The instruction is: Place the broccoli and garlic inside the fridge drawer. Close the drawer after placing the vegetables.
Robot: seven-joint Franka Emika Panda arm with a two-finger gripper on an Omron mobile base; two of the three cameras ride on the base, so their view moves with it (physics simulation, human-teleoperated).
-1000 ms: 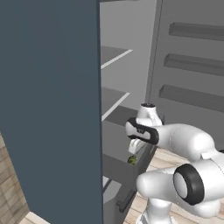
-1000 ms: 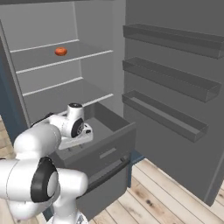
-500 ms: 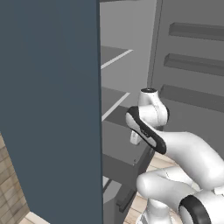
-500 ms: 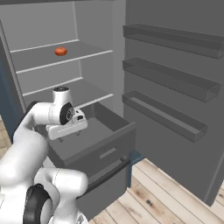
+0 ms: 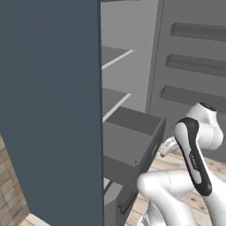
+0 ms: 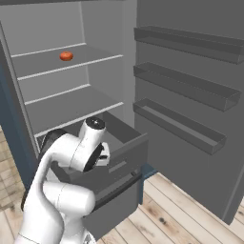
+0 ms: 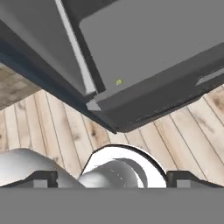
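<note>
shelf: upper, grey | on it: small orange-red round thing, left of centre

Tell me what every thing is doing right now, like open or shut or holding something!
fridge drawer: pulled out, open.
fridge door: swung wide open.
pincer: open, holding nothing.
small red thing: resting on an upper fridge shelf.

fridge drawer: near end hidden behind the white arm, inside only partly visible from either base view | hand view: a tiny yellow-green speck in the drawer, too small to name | gripper: only the two fingertips show at the bottom edge, body cut off
</note>
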